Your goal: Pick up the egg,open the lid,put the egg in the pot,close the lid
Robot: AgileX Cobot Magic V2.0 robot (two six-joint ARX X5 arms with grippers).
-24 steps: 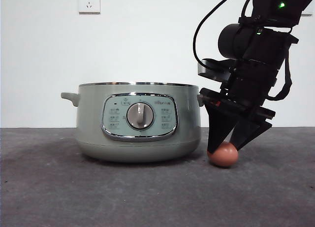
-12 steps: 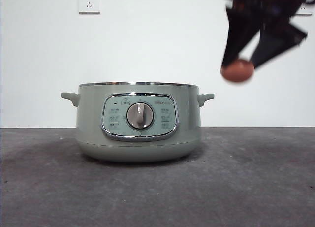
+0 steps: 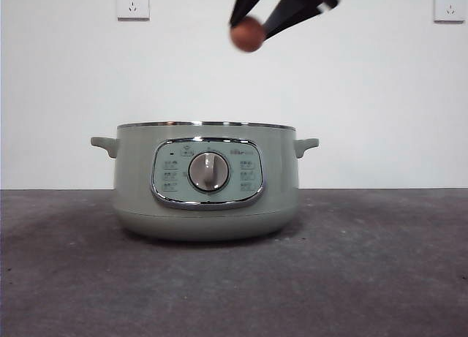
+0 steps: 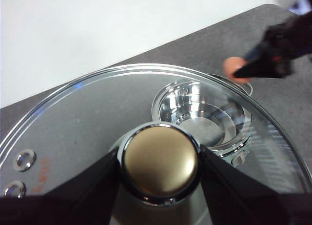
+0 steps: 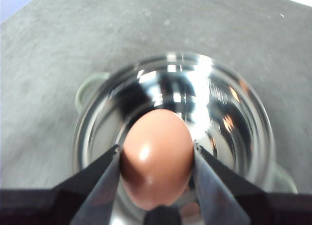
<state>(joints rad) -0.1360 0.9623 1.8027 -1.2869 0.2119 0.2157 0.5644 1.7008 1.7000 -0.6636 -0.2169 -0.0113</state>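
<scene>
The right gripper (image 3: pixel 252 31) enters the front view at the top centre, its two jaws pinched on the egg (image 3: pixel 248 33), which hangs high over the pot (image 3: pixel 205 180), a little right of the pot's middle. In the right wrist view the egg (image 5: pixel 157 159) fills the lower centre, a jaw against each side, with the pot's open shiny bowl (image 5: pixel 219 108) straight behind it. The pot stands in the middle of the front view on the grey table (image 3: pixel 380 271), no lid on it.

The left gripper (image 4: pixel 158 164) clamps the knob (image 4: pixel 158 161) of the lid (image 4: pixel 73 122), held up off the pot; the pot shows through the glass. That view is blurred at upper right, but the orange blob there looks like the egg (image 4: pixel 234 68).
</scene>
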